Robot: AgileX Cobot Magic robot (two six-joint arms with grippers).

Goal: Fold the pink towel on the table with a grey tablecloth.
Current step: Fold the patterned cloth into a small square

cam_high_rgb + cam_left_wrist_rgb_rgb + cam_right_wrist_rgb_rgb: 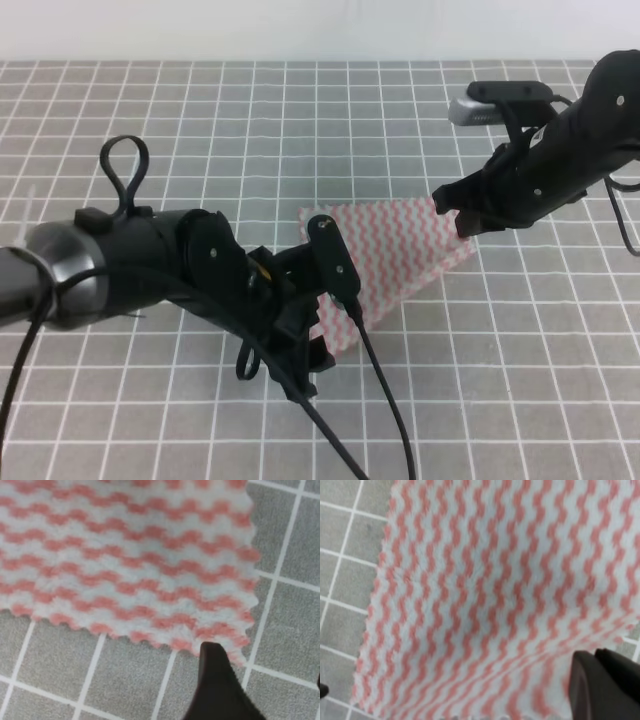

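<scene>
The pink towel (pixel 405 250) with pink-and-white zigzag stripes lies on the table with a grey tablecloth (pixel 200 120), right of centre. My right gripper (pixel 455 215) is at the towel's far right corner. In the right wrist view its dark fingers (pixel 600 685) stand wide apart, one just showing at the left border and the other over the pink towel (pixel 485 595), whose cloth bulges beside it. My left gripper (pixel 315 350) hovers over the near left corner. In the left wrist view one dark finger (pixel 215 685) touches the edge of the pink towel (pixel 125 555), and the other shows only at the right border.
The grey gridded tablecloth (pixel 50 680) runs in every direction around the towel. The left arm's body and its cables (pixel 380 420) cross the front of the exterior view. A pale wall strip lies beyond the table's far edge.
</scene>
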